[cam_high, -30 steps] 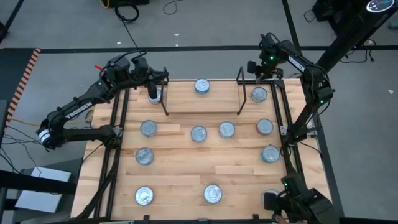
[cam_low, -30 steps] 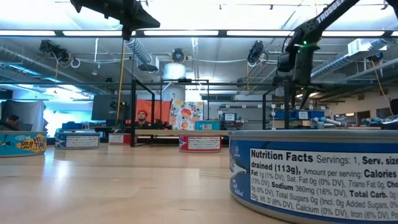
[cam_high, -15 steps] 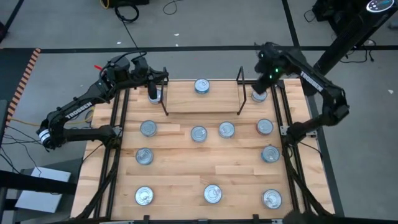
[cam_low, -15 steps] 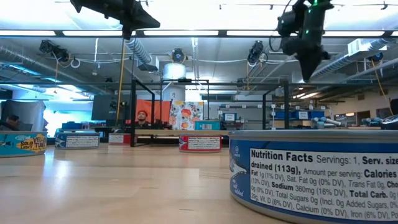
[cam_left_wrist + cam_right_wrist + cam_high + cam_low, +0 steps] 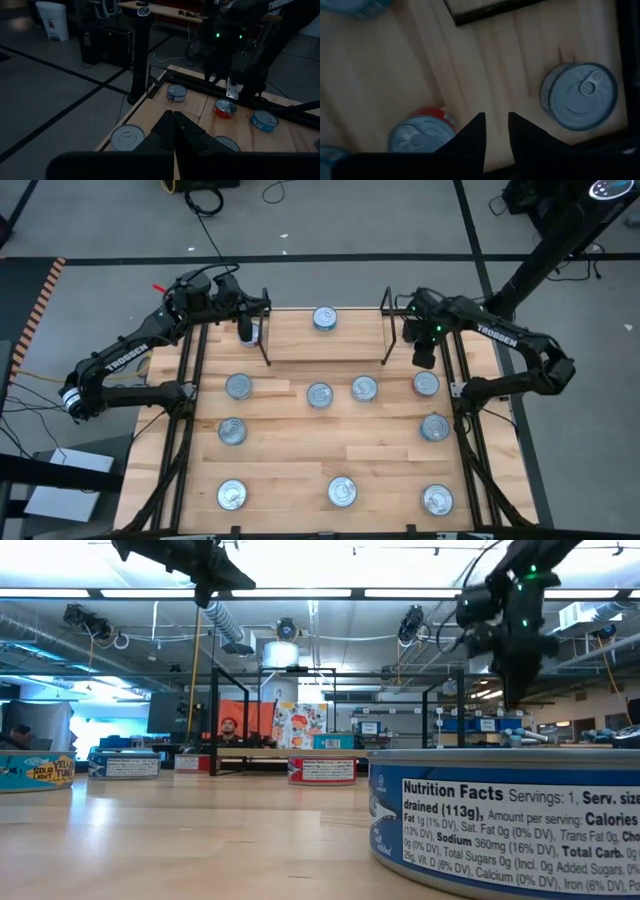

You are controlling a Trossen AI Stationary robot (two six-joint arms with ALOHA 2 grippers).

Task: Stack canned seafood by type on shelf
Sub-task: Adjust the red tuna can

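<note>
Several flat silver-lidded tins of canned seafood stand lid up on the wooden table [image 5: 300, 450]. The shelf [image 5: 325, 345] is a light board between two black wire end frames, and one tin [image 5: 324, 318] stands between them. My right gripper [image 5: 496, 117] points down, slightly open, over bare wood between a blue tin [image 5: 580, 95] and a red tin [image 5: 422, 135], touching neither. In the high view it [image 5: 423, 360] hangs beside the shelf's right frame. My left gripper [image 5: 173, 119] is shut and empty, held above a tin [image 5: 250, 336] at the shelf's left frame.
More tins stand in loose rows across the table, among them one at mid-table [image 5: 319, 394] and one by the near edge [image 5: 342, 491]. A black metal frame [image 5: 462, 410] runs along both table sides. Beyond the far edge, a person [image 5: 229, 727] sits in the room.
My right gripper has swung from the table's far right corner toward the near edge and sunk a little, rolling about a quarter turn. It now hangs beside the shelf's right frame.
</note>
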